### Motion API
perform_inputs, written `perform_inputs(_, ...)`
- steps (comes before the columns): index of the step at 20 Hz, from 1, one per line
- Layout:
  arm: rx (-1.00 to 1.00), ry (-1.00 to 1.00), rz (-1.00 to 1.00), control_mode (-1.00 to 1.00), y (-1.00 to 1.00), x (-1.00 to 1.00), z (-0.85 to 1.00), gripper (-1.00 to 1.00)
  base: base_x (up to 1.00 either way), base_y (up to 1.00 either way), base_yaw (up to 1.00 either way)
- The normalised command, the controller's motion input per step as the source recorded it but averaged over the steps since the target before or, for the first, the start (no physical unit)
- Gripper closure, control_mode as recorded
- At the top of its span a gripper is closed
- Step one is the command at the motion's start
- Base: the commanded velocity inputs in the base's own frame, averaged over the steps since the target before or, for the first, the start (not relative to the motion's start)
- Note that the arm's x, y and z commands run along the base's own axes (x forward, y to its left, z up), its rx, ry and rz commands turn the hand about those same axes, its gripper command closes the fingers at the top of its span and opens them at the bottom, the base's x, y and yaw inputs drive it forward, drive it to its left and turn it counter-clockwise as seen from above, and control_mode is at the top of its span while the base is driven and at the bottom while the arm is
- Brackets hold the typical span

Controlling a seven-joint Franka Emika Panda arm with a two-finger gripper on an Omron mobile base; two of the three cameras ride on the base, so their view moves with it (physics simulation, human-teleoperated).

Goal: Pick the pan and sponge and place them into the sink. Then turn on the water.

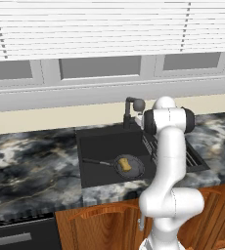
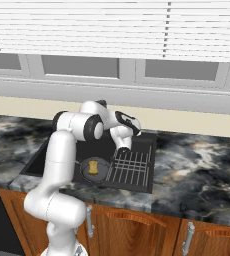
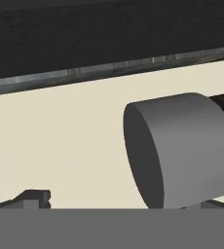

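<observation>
With the pan (image 1: 129, 166) and sponge (image 1: 125, 164) already in the sink (image 1: 97, 146), the spread jaws face the faucet's (image 1: 129, 112) stiff grey handle (image 3: 182, 148) (slick; push its end).

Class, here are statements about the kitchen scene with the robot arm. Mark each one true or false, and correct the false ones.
1. The pan lies inside the sink. True.
2. The sponge sits on the counter to the left of the sink. False: it rests in the pan, in the sink.
3. A wire dish rack lies beside the pan. True.
4. Water is streaming from the faucet. False: no stream shows under it.
5. The gripper is clamped on the sponge. False: its jaws are open and hold nothing; the hand view looks at a grey cylinder close ahead.
</observation>
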Motion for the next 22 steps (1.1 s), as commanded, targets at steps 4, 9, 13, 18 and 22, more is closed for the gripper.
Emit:
perform_inputs(4, -0.01, 0.00, 0.00, -1.00, 0.14, 0.32, -0.34, -1.00, 0.00, 0.00, 0.00)
perform_inputs(9, -0.02, 0.00, 0.00, -1.00, 0.14, 0.32, -0.38, -1.00, 0.00, 0.00, 0.00)
perform_inputs(13, -0.01, 0.00, 0.02, -1.00, 0.27, 0.26, -0.24, -1.00, 0.00, 0.00, 0.00)
perform_inputs(18, -0.01, 0.00, 0.02, -1.00, 0.35, 0.36, -0.14, -1.00, 0.00, 0.00, 0.00)
perform_inputs(22, 0.00, -0.02, 0.02, -1.00, 0.37, 0.36, -0.09, -1.00, 0.00, 0.00, 0.00)
